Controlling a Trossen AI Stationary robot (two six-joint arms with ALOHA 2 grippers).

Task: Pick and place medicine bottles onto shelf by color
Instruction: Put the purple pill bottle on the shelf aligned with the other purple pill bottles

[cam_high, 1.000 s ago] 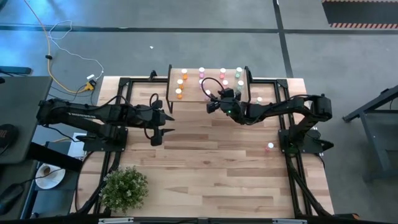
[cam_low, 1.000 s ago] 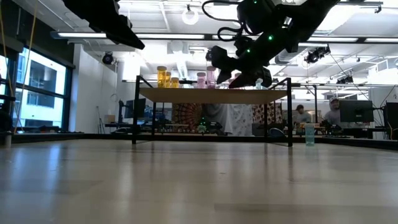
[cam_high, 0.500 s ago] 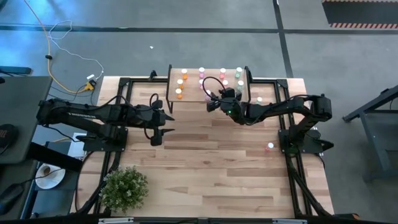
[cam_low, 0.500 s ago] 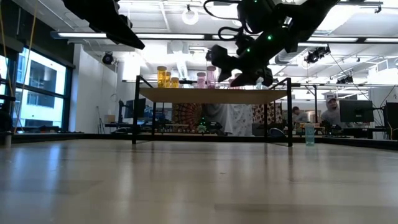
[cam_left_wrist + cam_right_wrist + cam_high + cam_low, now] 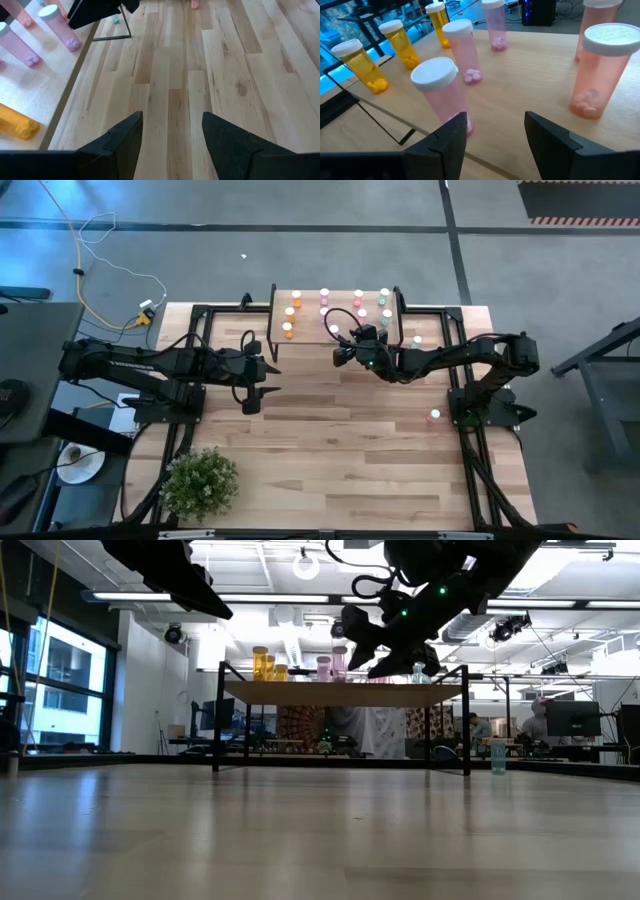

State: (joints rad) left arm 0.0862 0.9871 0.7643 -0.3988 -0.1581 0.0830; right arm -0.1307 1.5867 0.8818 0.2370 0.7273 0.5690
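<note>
Right gripper [image 5: 341, 352] hangs over the near edge of the shelf [image 5: 305, 333], fingers [image 5: 451, 131] spread apart, nothing between them. In the right wrist view a pink bottle [image 5: 441, 93] stands on the shelf just beyond the gap between the fingers, white cap on, upright. A second pink bottle [image 5: 464, 50] stands behind it, a third [image 5: 495, 25] farther back (pills visible at the bottom of each). A salmon-red bottle [image 5: 599, 70] stands apart from the pink ones, on the same board.

Orange bottles sit in a row of their own along one side: one [image 5: 361, 66], one [image 5: 400, 44], one [image 5: 439, 21]. From above, the shelf shows orange bottles [image 5: 290, 320] at its left, pink in the middle, red and pale green [image 5: 385, 305] toward the right.

Two bottles are off the shelf on the table [image 5: 330, 440]: one [image 5: 416, 341] just right of the shelf, one pink [image 5: 434, 416] near the right arm's base.

Left gripper [image 5: 258, 378] waits over the table, left of the shelf's front corner, fingers [image 5: 121, 137] released and empty. A potted plant [image 5: 200, 483] stands at the table's near left.
</note>
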